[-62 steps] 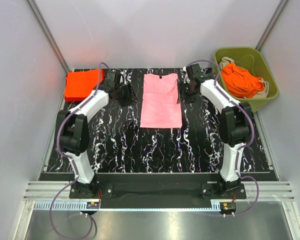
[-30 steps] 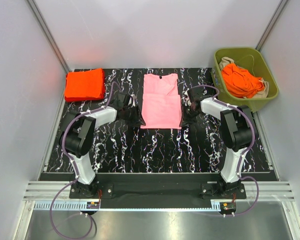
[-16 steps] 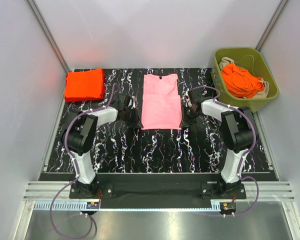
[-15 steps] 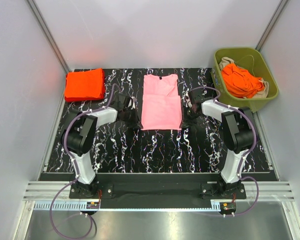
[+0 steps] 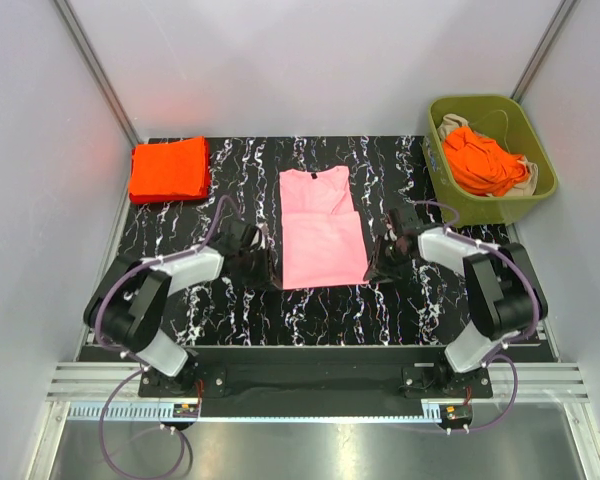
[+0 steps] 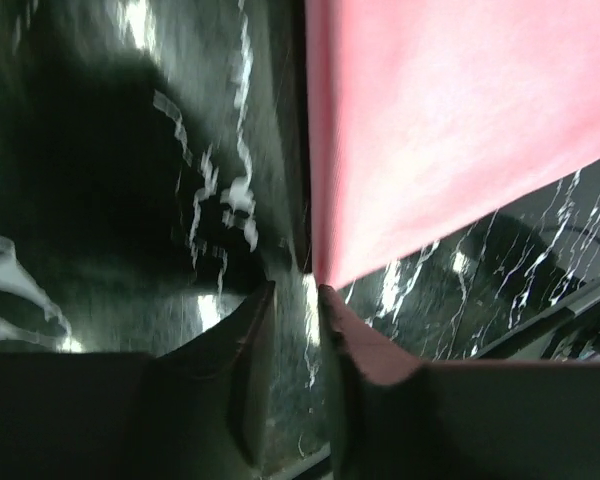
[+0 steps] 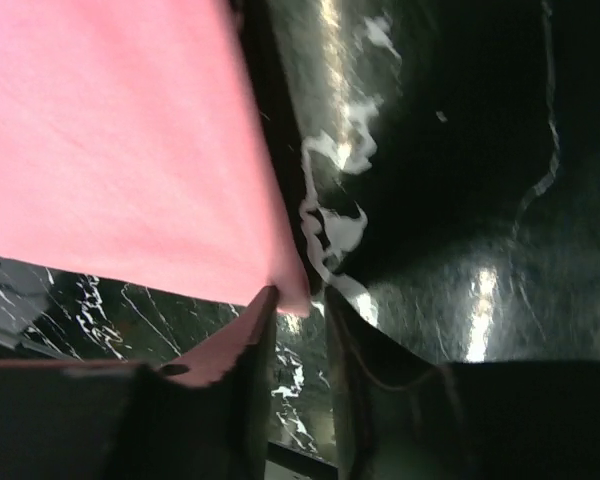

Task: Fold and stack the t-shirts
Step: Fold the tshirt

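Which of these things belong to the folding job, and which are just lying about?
Job: pink t-shirt; folded orange-red t-shirts; crumpled orange-red t-shirts, waiting in the bin; olive-green bin.
Lying about: nothing.

From above, your left gripper's (image 6: 296,298) and right gripper's (image 7: 300,302) fingertips are hidden beneath their own wrist housings; in both wrist views the pink t-shirt (image 6: 450,120) runs off the frame edges, the table (image 6: 100,150) is smeared by blur; the orange-red t-shirts (image 5: 480,160) are heaped in the bin (image 5: 540,135), their number beyond telling
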Controlling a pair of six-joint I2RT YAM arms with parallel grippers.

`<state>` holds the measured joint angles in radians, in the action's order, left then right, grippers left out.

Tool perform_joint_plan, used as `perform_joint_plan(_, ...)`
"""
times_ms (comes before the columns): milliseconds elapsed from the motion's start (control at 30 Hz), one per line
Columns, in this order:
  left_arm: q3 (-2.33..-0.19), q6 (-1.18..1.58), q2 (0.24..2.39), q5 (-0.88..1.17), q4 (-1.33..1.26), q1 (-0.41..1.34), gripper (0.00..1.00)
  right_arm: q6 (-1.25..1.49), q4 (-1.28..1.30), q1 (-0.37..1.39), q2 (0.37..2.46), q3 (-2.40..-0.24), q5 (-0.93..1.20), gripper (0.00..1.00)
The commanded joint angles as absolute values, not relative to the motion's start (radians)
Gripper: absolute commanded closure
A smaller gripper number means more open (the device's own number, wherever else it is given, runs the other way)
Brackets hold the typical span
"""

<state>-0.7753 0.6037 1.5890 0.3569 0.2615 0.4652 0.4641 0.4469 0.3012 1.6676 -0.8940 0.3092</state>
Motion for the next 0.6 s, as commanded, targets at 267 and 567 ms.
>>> perform_joint_plan(267,-0.537,0.866,1.394,0.365,-0.006,0.483,0.53,0.883,0.210,0.305,1.391,-0.612,0.337,0.49)
perform_joint_plan(567,-0.523,0.931,1.496,0.331,-0.106,0.515,0.55,1.009,0.049,0.305,1.459,-0.543,0.299,0.50)
